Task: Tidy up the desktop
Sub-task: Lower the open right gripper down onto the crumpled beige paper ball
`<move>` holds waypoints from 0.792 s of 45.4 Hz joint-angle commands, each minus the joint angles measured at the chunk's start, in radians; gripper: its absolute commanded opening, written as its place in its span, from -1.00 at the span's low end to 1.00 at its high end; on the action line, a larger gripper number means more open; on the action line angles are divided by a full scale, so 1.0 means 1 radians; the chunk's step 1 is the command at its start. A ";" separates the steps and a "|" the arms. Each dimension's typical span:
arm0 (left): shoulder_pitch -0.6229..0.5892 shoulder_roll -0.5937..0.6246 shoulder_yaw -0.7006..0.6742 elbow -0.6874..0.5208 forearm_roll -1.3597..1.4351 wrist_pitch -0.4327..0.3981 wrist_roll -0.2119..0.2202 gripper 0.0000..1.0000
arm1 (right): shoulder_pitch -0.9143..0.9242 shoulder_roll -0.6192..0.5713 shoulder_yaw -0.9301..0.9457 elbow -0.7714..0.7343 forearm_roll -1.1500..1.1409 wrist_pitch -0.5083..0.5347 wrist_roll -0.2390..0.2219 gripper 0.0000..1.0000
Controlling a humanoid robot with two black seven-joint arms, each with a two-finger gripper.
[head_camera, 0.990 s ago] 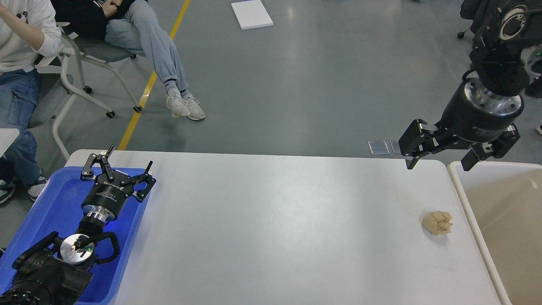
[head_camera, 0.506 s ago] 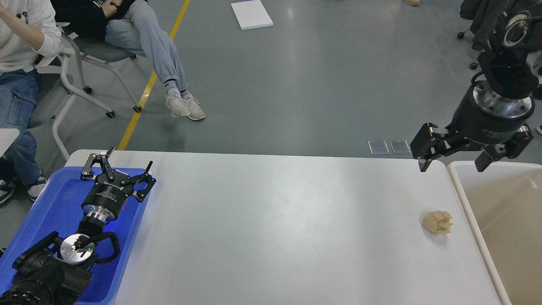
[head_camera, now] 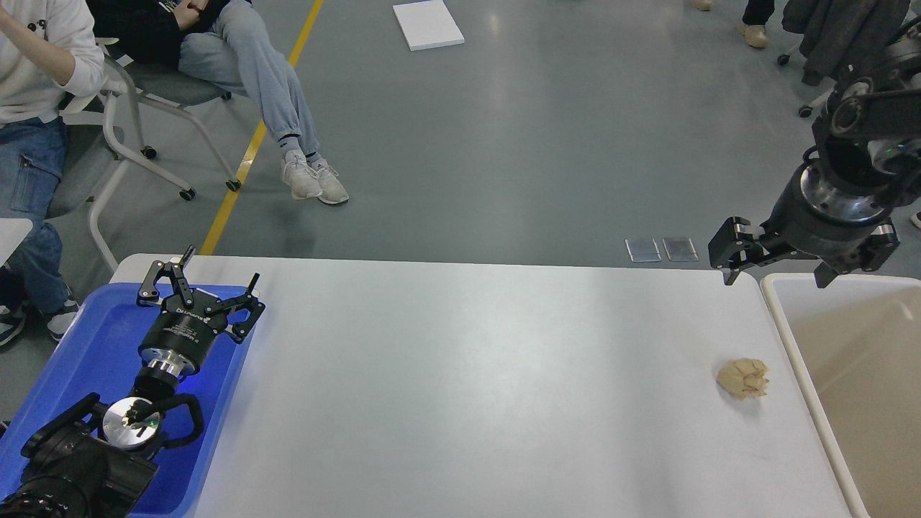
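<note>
Over the last second the right gripper [head_camera: 775,277] has drifted rightward and back, from above the far right corner of the table to over the far rim of the bin, jaws spread wide and empty all the while; the left arm has not budged. From where I stand, the wide, smooth white-grey desktop with rounded corners [head_camera: 468,388] fills the near ground and is almost bare. The one thing left on it, I'd say, is a crumpled beige paper ball [head_camera: 743,378] lying at about three o'clock, near the cream-rimmed beige bin [head_camera: 799,360] on the right edge but still apart from it. So the job looks nearly finished, with that scrap yet to be binned. At nine o'clock the left gripper [head_camera: 205,277] hangs over the blue plastic tray [head_camera: 86,345], fingers parted, gripping nothing. Beyond the table lies grey floor with a yellow line [head_camera: 252,144], two seated people at ten o'clock, and a white flat board [head_camera: 427,24] at twelve.
</note>
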 commanded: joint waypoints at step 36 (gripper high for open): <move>0.000 0.000 0.000 0.000 0.000 0.000 -0.001 1.00 | -0.396 -0.069 0.108 -0.101 -0.063 -0.372 0.003 0.95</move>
